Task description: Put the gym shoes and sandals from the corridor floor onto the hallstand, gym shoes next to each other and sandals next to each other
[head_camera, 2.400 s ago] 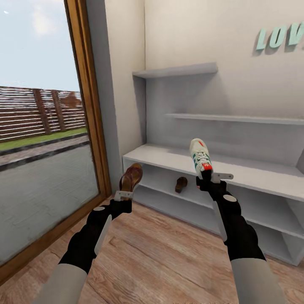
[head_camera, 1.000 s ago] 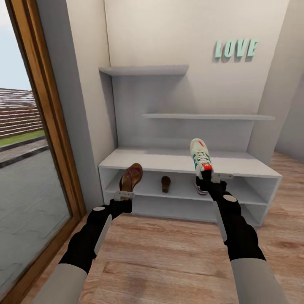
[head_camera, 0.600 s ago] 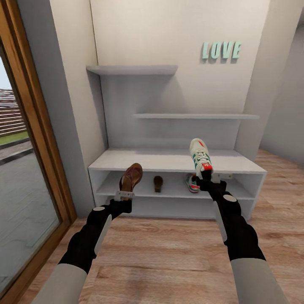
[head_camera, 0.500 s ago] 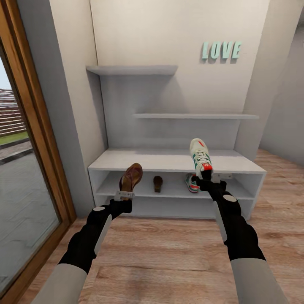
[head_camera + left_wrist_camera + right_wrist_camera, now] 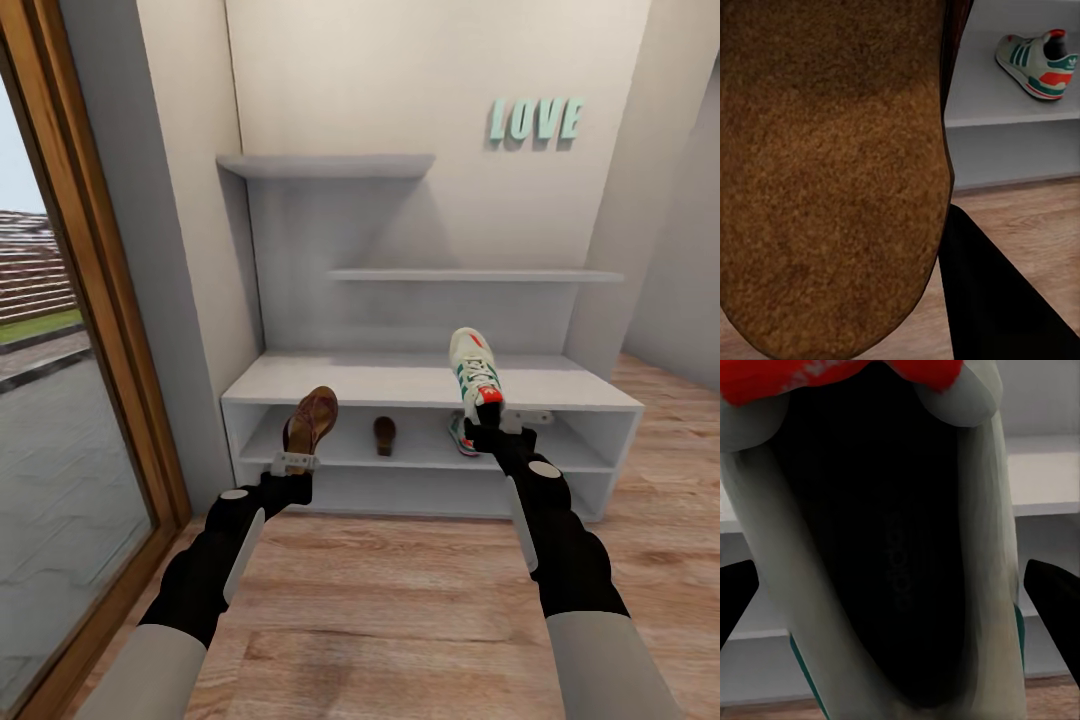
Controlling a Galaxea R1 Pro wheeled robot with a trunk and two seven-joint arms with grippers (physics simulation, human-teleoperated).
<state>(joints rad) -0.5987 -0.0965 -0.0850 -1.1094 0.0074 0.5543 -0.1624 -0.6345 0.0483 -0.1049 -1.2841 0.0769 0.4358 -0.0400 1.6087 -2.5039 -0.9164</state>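
Brown leather sandal (image 5: 311,420) stands upright in the left end effector (image 5: 293,462), clamped at its heel. A white gym shoe (image 5: 474,371) is gripped likewise by the right end effector (image 5: 497,420). On the hallstand (image 5: 340,381) shelf lie 1 sandal (image 5: 385,435) and 1 sneaker (image 5: 1036,64), apart.

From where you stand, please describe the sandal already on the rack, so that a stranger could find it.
Look at the low white hallstand under the wall shelves. On its upper open tier stands a small dark brown sandal, left of the white sneaker there; it alone is brown and slim.
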